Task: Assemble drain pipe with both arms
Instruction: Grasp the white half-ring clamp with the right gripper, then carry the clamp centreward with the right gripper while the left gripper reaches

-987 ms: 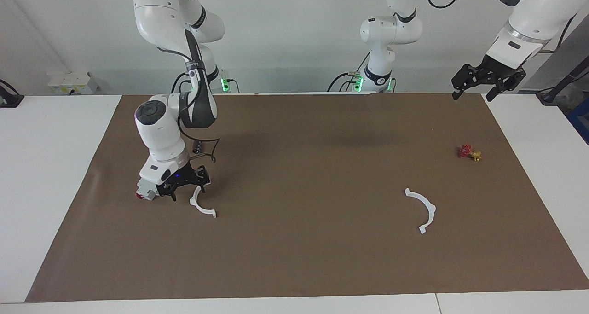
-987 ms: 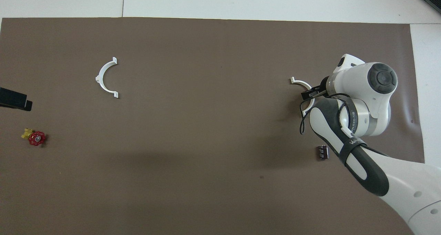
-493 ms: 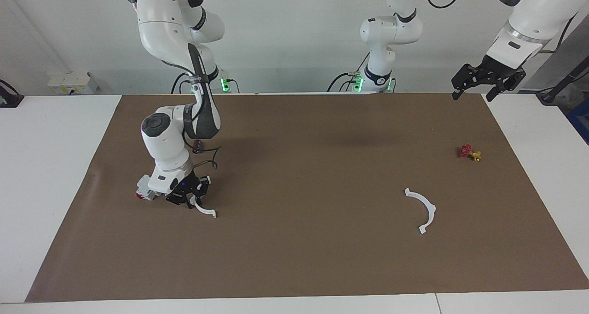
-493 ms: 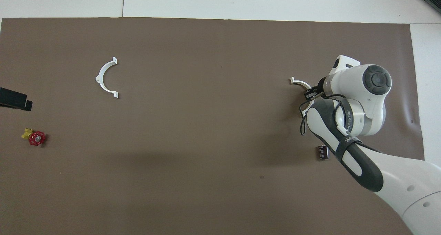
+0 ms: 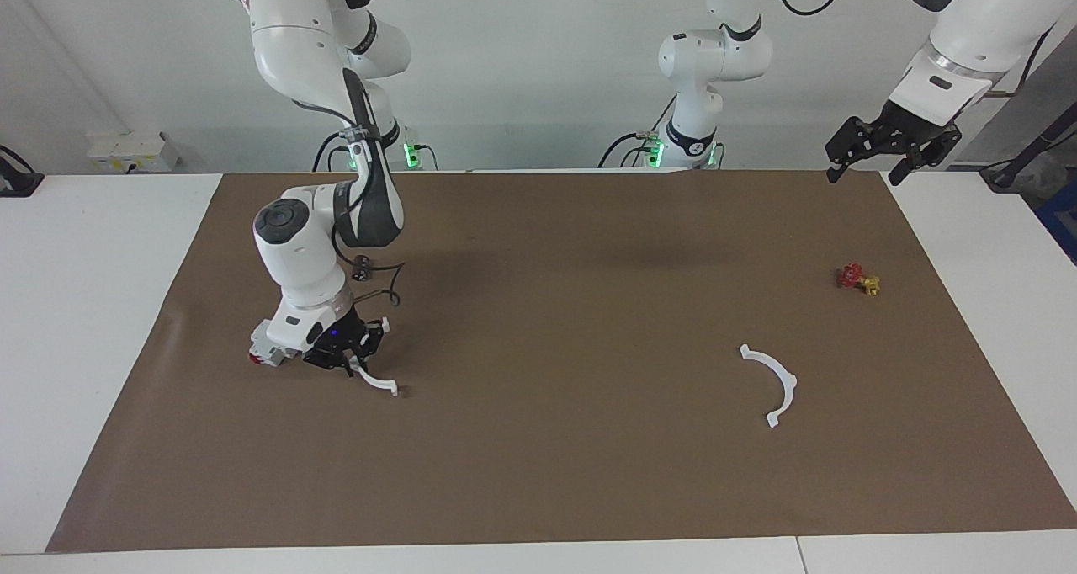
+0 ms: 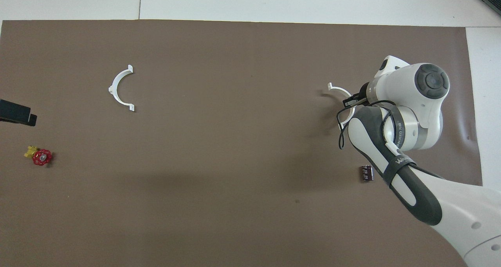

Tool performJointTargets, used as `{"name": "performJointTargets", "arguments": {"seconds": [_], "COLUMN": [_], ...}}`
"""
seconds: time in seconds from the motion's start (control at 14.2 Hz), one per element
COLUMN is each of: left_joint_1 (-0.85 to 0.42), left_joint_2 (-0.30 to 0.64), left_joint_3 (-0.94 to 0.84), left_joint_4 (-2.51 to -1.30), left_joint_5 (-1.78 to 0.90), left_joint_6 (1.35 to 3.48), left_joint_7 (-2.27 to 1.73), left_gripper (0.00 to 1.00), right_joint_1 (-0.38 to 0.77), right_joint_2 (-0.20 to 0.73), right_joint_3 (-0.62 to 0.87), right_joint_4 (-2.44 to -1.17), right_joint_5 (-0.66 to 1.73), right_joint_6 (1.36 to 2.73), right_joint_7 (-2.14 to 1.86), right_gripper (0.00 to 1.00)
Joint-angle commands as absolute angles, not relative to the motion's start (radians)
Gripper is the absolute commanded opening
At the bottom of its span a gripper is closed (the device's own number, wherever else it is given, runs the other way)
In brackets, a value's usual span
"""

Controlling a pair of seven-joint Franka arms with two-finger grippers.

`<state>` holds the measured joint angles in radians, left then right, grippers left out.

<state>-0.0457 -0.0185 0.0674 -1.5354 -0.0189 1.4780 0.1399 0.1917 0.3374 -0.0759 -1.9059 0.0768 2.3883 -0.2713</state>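
Right gripper (image 5: 351, 362) is low over the brown mat (image 5: 547, 473) at the right arm's end of the table, fingertips pinched on one half-ring arc (image 5: 376, 380). The arc's free end sits just clear of the mat, with a small shadow beside its tip. In the overhead view this held arc (image 6: 339, 91) runs under the wrist, so part of it is hidden; its chord runs roughly near-to-far.

Second half-ring arc (image 5: 772, 383) lies flat on the mat toward the left arm's end, well apart from the first. Its chord also runs near-to-far, and its open side faces the held arc.

Left gripper (image 5: 890, 146) hangs high over the mat's corner at its own end, fingers spread, holding nothing; this arm waits.

Red-and-yellow valve (image 5: 857, 279) lies nearer the robots than the second arc.
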Motion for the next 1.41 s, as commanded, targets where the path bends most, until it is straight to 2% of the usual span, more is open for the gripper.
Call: {"name": "performJointTargets", "arguments": {"seconds": [0.0,0.21,0.42,0.63,0.92,1.34], "left_joint_1": [-0.04,-0.038,-0.038,-0.038,-0.038,-0.04], "left_joint_2": [-0.032,-0.032,-0.032,-0.032,-0.032,-0.035], "left_joint_3": [0.061,0.063,0.063,0.063,0.063,0.063], "left_joint_4": [-1.546,-1.546,-1.546,-1.546,-1.546,-1.548], "left_joint_5": [-0.018,-0.018,-0.018,-0.018,-0.018,-0.018], "left_joint_6": [1.468,1.468,1.468,1.468,1.468,1.463], "left_joint_7": [0.13,0.13,0.13,0.13,0.13,0.13], "left_gripper": [1.0,1.0,1.0,1.0,1.0,1.0], "right_joint_1": [0.276,0.38,0.5,0.569,0.617,0.611], "right_joint_2": [0.265,0.268,0.294,0.314,0.371,0.41], "right_joint_3": [-0.069,-0.067,-0.067,-0.069,-0.067,-0.067], "right_joint_4": [-1.876,-1.85,-1.851,-1.862,-1.874,-1.87], "right_joint_5": [0.1,0.091,0.087,0.08,-0.082,-0.087], "right_joint_6": [2.263,2.255,2.313,2.347,2.393,2.447], "right_joint_7": [-0.116,0.081,0.243,0.291,0.304,0.42], "right_gripper": [0.0,0.0,0.0,0.0,0.0,0.0]}}
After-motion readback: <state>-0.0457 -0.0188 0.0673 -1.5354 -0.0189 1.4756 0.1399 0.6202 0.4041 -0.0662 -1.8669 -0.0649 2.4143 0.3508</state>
